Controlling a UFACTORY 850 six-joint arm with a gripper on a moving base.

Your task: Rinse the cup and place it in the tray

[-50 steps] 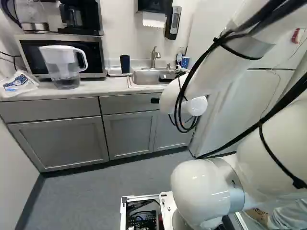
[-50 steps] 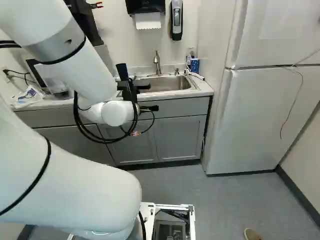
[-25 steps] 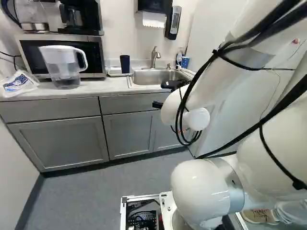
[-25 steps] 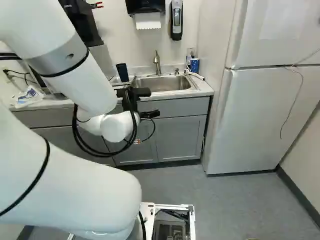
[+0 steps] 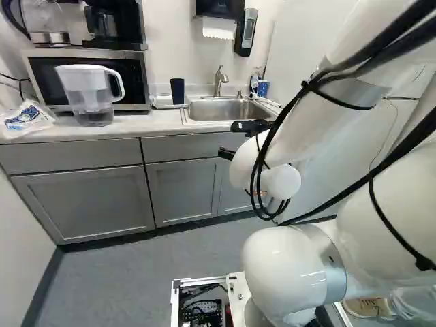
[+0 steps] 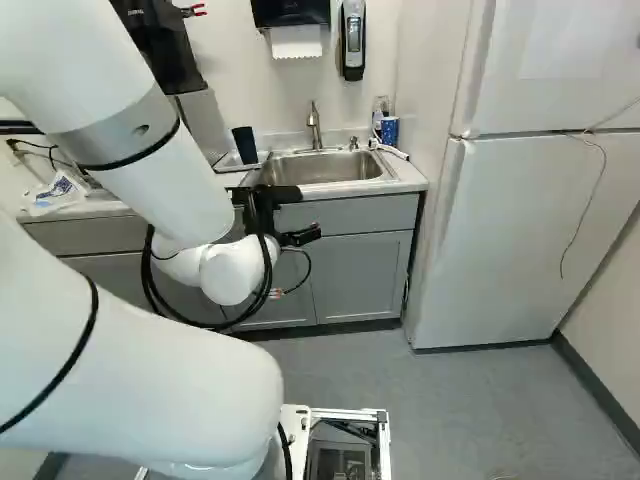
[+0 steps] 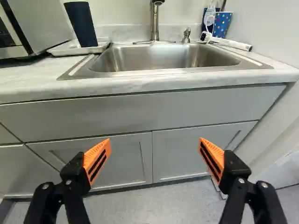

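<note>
Gripper (image 7: 155,142) wide open and empty, cup (image 5: 177,91) in the tray (image 7: 63,50), upper left base view (done, I'd guess), but lifting too close could snag the counter (image 7: 28,81)

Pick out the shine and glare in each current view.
Left base view: small bright reflections on the arm's glossy lower joint; right base view: soft sheen inside the sink; wrist view: brighter patches along its steel walls, the cup dark, no strong glint.
</note>
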